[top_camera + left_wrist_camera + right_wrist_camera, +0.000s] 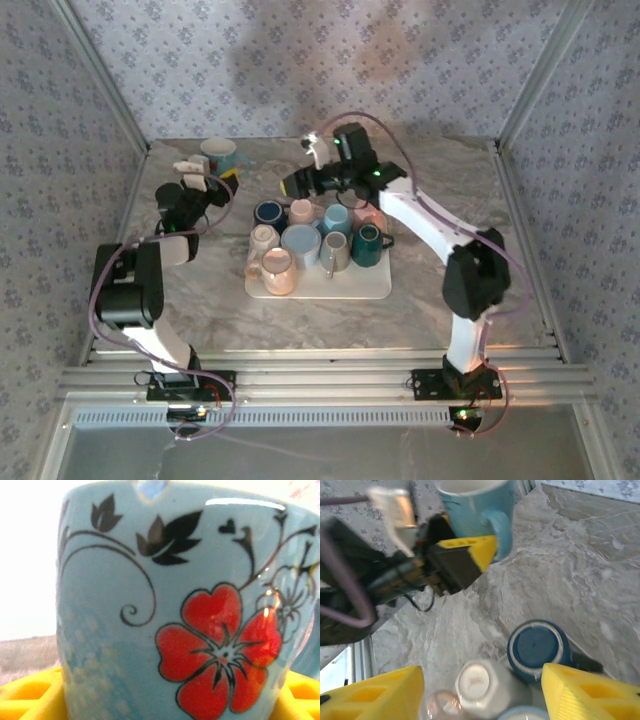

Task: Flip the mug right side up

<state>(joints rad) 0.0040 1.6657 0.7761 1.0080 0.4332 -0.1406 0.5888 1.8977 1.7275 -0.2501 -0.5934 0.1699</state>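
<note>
A light blue mug (218,154) with a red flower (220,650) is held upright, mouth up, above the far left of the table. My left gripper (212,171) is shut on it, a yellow finger (30,695) against each side of its lower wall. My right gripper (482,690) hangs open over the tray's far left corner, yellow fingers (590,695) spread wide. Below it a white mug (482,680) and a dark blue mug (537,647) stand upside down, bases up. The right fingers touch neither mug.
A white tray (370,285) in the middle of the table holds several more mugs packed close, among them a teal one (366,245) and a pink one (277,270). Metal frame posts and patterned walls ring the marble table (450,190).
</note>
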